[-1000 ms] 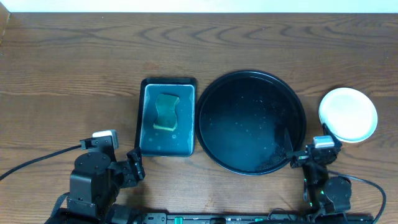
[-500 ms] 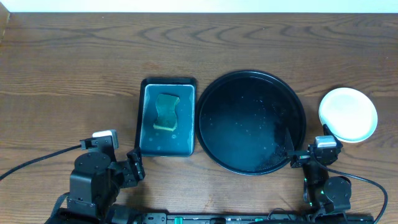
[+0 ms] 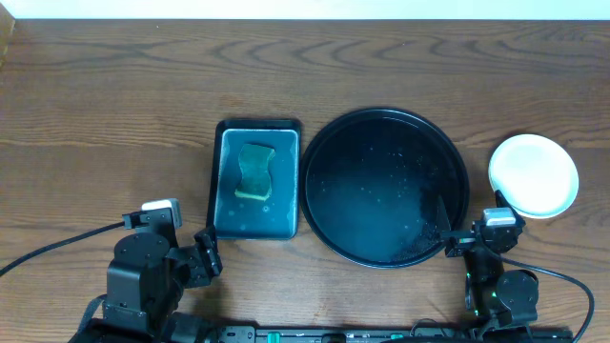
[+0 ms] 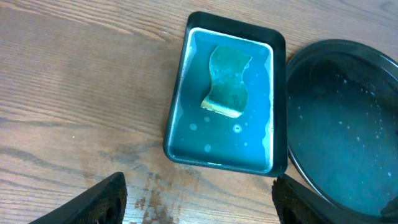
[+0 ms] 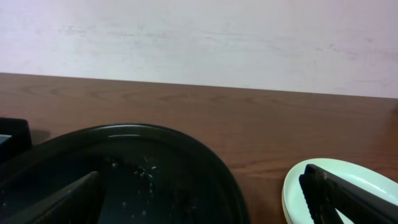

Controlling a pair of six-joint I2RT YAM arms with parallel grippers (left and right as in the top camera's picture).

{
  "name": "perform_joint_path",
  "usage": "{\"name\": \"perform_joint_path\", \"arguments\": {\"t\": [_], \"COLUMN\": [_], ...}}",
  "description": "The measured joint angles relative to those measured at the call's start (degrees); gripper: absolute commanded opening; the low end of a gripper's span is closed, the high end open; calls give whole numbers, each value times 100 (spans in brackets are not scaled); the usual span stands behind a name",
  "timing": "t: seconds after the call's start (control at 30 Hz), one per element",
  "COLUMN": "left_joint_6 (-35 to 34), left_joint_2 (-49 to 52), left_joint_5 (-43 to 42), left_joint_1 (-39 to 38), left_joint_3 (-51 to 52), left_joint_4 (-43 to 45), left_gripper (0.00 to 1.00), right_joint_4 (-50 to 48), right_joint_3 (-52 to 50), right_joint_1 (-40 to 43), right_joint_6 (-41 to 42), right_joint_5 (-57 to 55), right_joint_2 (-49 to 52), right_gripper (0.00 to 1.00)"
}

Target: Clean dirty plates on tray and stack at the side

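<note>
The large round black tray (image 3: 386,124) sits right of centre with nothing on it but water drops; it also shows in the left wrist view (image 4: 348,124) and the right wrist view (image 5: 124,162). The plates (image 3: 534,174) stand stacked on the table to the tray's right, with a clean pale top plate; the stack's edge shows in the right wrist view (image 5: 298,193). My left gripper (image 4: 198,205) is open and empty over bare wood near the front edge. My right gripper (image 5: 205,202) is open and empty, low by the tray's front right rim.
A rectangular teal tray (image 3: 256,217) with a green sponge (image 3: 254,171) and some water lies left of the black tray; it shows in the left wrist view (image 4: 186,134), with wet marks on the wood in front of it. Cables trail at the front corners.
</note>
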State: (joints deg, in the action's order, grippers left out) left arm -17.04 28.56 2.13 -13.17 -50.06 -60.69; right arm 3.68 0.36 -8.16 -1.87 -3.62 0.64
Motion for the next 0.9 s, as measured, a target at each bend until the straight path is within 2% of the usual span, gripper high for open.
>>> {"name": "perform_joint_path", "arguments": {"t": [0.77,0.9], "left_joint_6": [212,232], "left_joint_2": [-59,-420], "left_joint_5": [323,354], "left_joint_1": [7,181], "left_joint_3": [7,286], "left_joint_4": [-28,431], "left_gripper": [76,76], "right_joint_4": [0,0], "right_joint_3": [0,0], "right_joint_1": [0,0], "right_joint_6": [2,2], "right_joint_5": [0,0], "right_joint_2": [0,0], "right_gripper": [99,99]}}
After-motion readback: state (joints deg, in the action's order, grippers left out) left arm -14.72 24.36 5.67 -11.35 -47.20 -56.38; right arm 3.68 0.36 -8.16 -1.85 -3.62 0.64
